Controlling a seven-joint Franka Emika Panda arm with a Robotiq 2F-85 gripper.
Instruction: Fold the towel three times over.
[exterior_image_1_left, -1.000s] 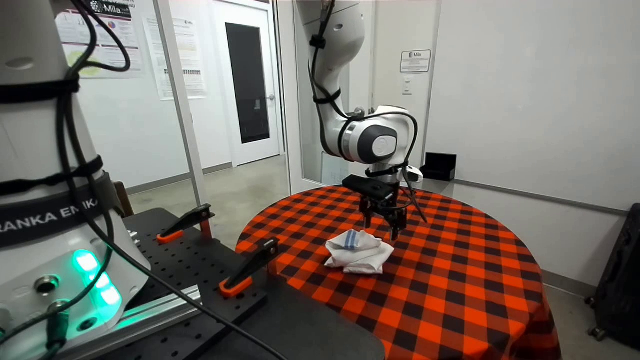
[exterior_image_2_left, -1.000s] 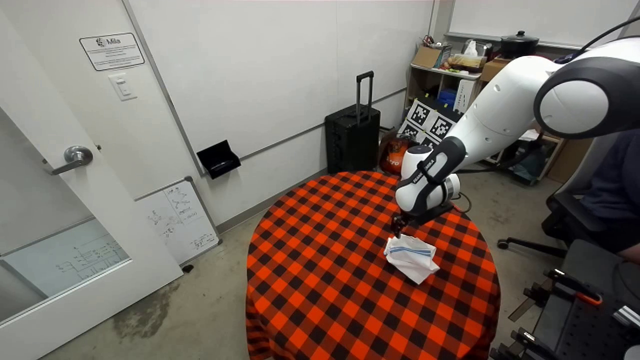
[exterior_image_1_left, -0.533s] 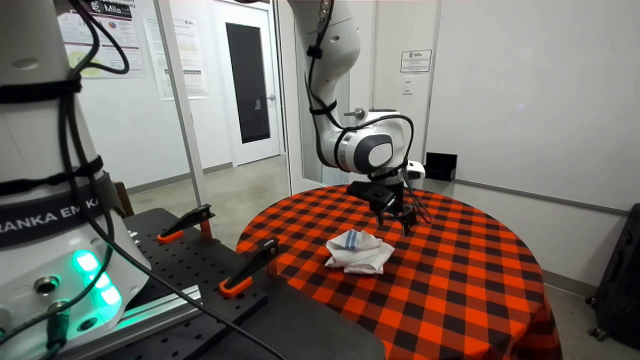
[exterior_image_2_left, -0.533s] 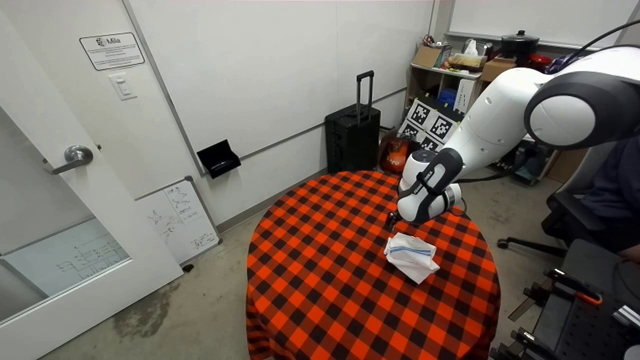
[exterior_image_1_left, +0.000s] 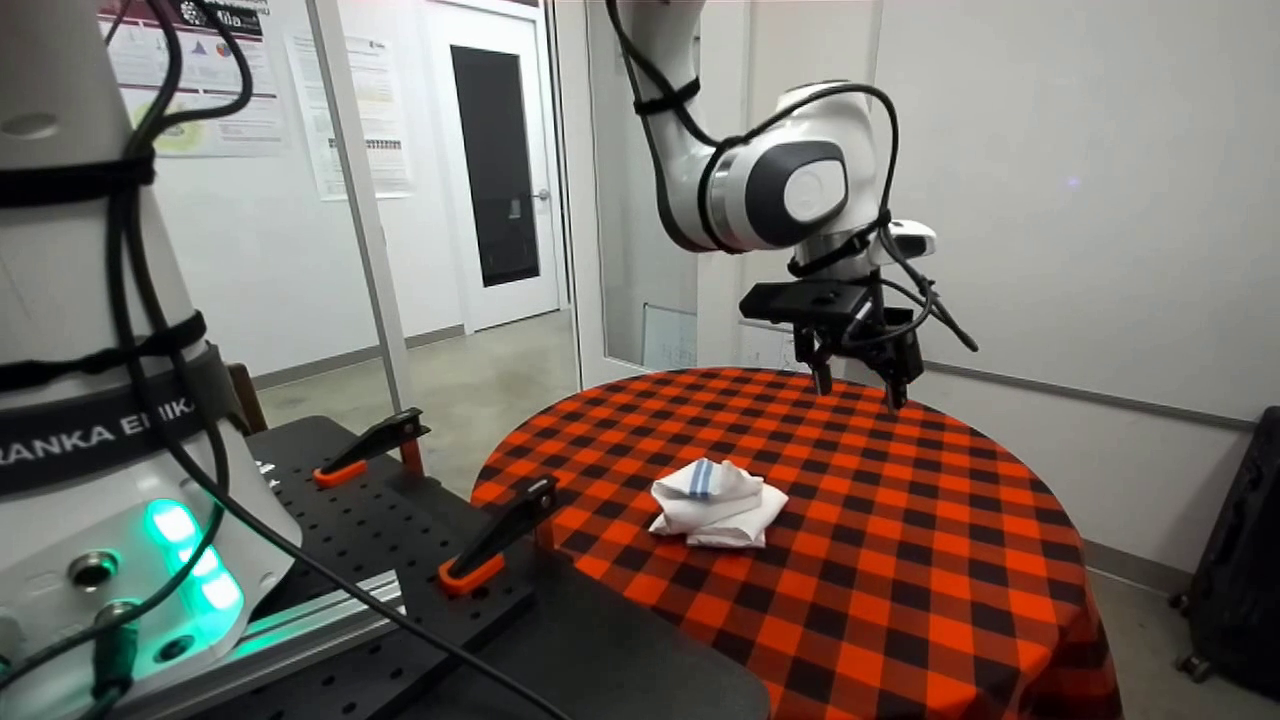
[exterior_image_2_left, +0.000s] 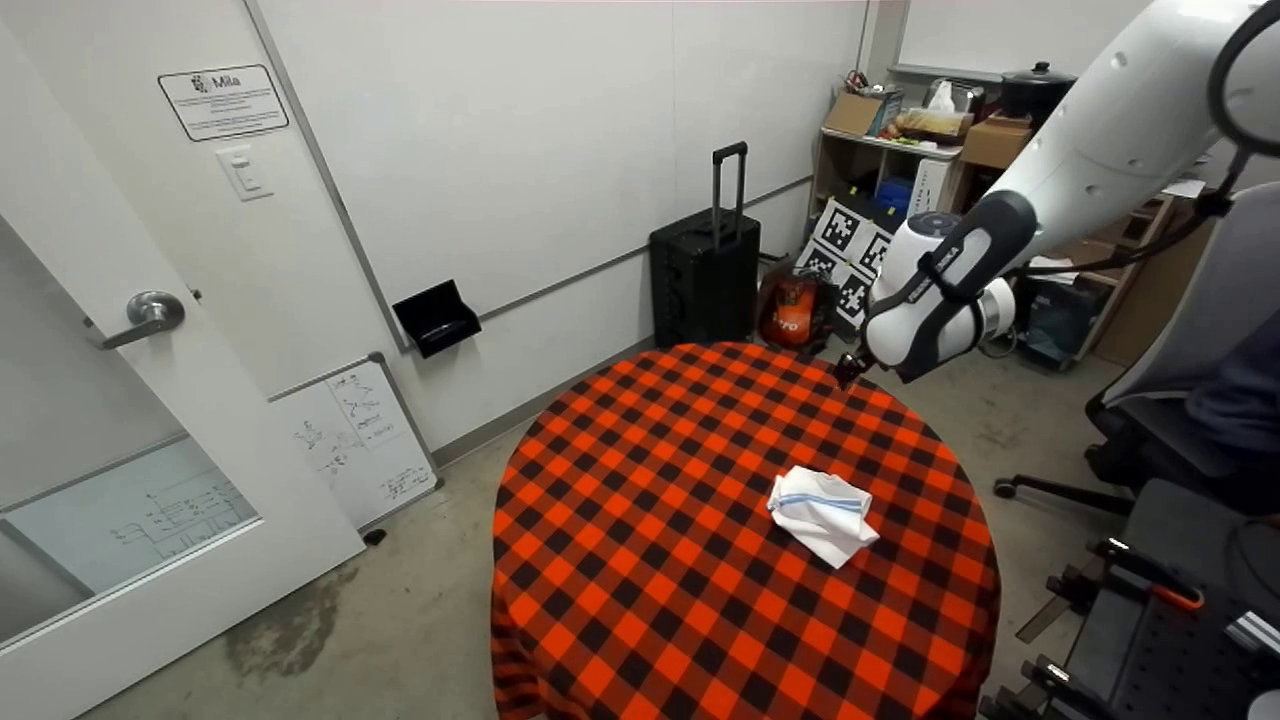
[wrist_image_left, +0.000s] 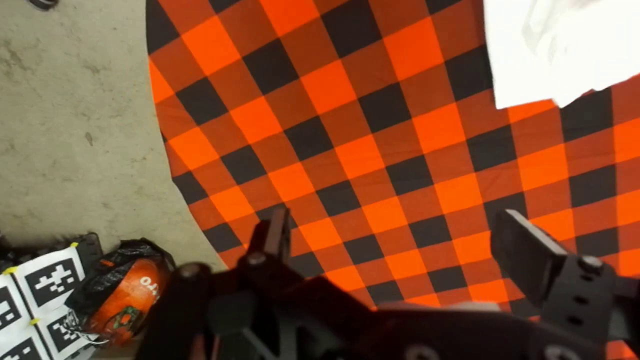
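Observation:
The white towel (exterior_image_1_left: 718, 508) lies folded into a compact, slightly uneven bundle on the table in both exterior views (exterior_image_2_left: 824, 520). Blue stripes cross its upper layer. In the wrist view only part of the towel (wrist_image_left: 590, 55) shows, at the top right, without its stripes. My gripper (exterior_image_1_left: 859, 396) is raised in the air, well apart from the towel, over the table's edge region. It also shows small in an exterior view (exterior_image_2_left: 850, 372). In the wrist view the fingers (wrist_image_left: 395, 215) are spread wide with only tablecloth seen between them.
The round table wears a red-and-black checked tablecloth (exterior_image_1_left: 900, 580). A black mounting surface (exterior_image_1_left: 620, 640) with orange clamps (exterior_image_1_left: 500, 535) adjoins it beside the robot base. A whiteboard wall (exterior_image_2_left: 520, 150), a black suitcase (exterior_image_2_left: 705, 280) and an orange bag (wrist_image_left: 125, 300) stand beyond the table.
My gripper was low beside the towel, dipped slightly and moved off it, then rose up and away toward the table's edge. The towel has not visibly moved.

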